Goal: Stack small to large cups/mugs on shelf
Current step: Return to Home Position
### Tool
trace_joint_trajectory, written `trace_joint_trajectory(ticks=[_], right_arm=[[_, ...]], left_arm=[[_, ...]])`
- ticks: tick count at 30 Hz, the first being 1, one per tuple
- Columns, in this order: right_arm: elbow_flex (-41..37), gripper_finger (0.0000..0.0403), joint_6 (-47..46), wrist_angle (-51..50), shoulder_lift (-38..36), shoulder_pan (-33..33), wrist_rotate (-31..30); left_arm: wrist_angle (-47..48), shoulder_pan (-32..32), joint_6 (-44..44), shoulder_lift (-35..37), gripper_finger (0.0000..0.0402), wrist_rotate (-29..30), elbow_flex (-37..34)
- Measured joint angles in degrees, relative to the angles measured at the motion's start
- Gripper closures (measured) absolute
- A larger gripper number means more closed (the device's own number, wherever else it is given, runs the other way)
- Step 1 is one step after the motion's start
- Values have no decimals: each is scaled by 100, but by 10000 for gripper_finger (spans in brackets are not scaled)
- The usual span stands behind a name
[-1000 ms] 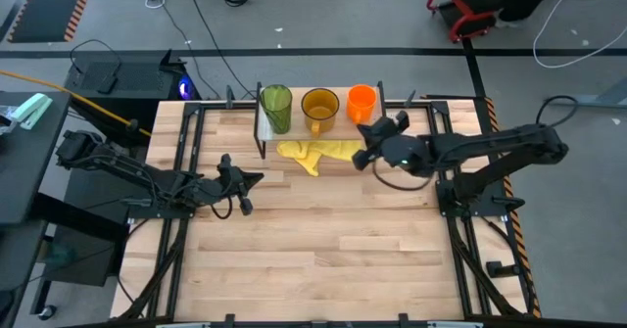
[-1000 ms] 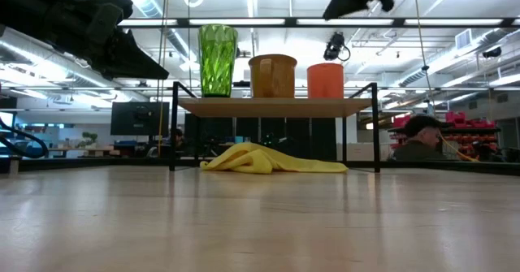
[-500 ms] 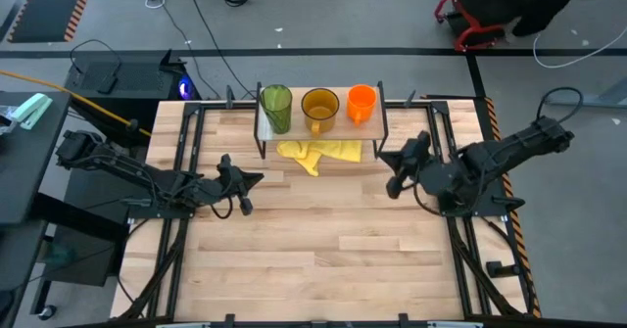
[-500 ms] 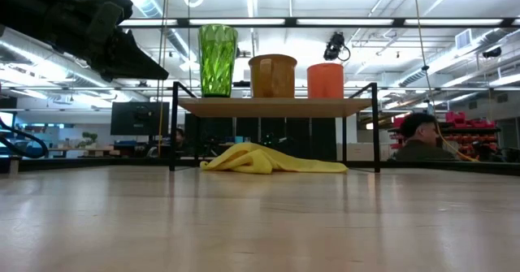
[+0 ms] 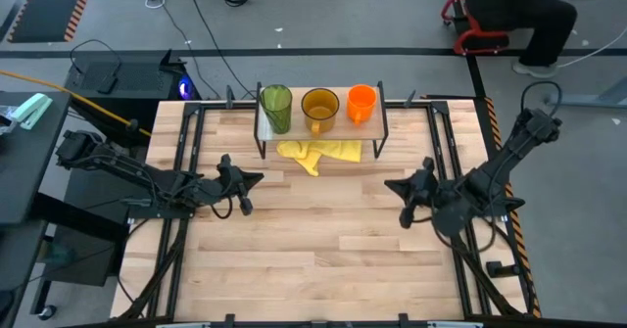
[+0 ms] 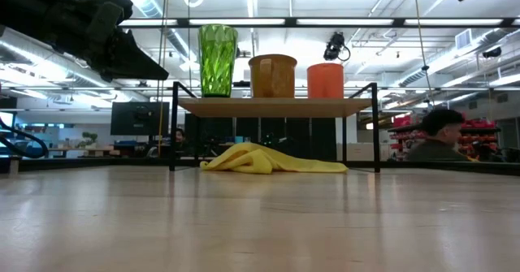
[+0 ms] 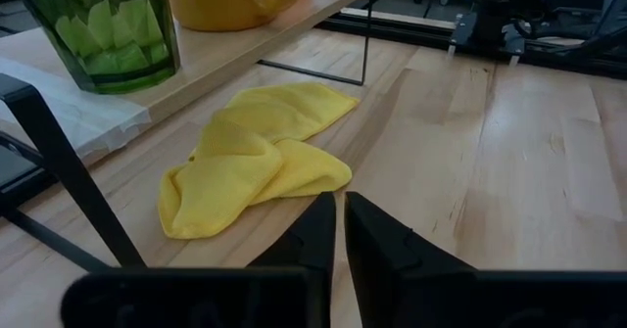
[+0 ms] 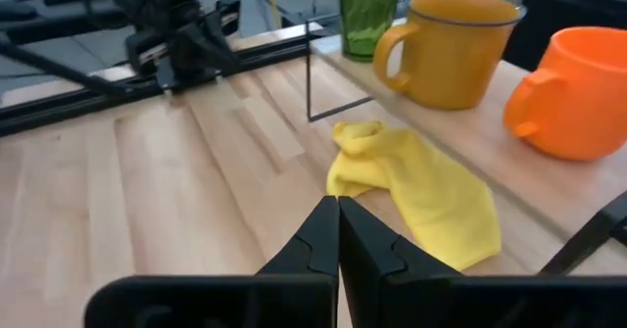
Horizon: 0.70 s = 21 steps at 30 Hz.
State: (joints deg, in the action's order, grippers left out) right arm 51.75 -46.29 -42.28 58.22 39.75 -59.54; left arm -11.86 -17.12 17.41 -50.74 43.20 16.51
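Three cups stand in a row on the shelf's wooden board (image 5: 320,130) at the table's far edge: the green tumbler (image 5: 276,107) on the left, the amber mug (image 5: 319,107) in the middle, the orange mug (image 5: 361,103) on the right. They show again in the low view as tumbler (image 6: 217,59), amber mug (image 6: 272,76) and orange mug (image 6: 325,80). My left gripper (image 5: 251,181) hovers shut over the table's left half. My right gripper (image 5: 392,185) hovers shut over the right half, clear of the shelf. Neither holds anything.
A crumpled yellow cloth (image 5: 318,153) lies on the table under and in front of the shelf. The shelf's thin black legs (image 6: 173,134) stand on the tabletop. A person (image 6: 439,134) moves in the room beyond the table. Bare wood (image 5: 313,250) fills the near half.
My right gripper has drawn back from beside the orange mug on the shelf, moving toward the table's right and near side and ending over the right half. The cups and the cloth have stayed in place. A person behind the table has shifted rightward.
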Motion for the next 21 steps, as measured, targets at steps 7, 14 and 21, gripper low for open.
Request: trace_joint_trajectory(ticks=[7,14,21], right_arm=[[-391,386,-399,69,-1,695,-177],[-690,388,-820,251,4,1188,-265],[-691,388,-870,308,6,1191,442]], left_arm=[[-4,0,2,0,377,0,-2],[-4,-9,490,0,372,-84,-2],[-71,-15,579,0,367,-1131,-2]])
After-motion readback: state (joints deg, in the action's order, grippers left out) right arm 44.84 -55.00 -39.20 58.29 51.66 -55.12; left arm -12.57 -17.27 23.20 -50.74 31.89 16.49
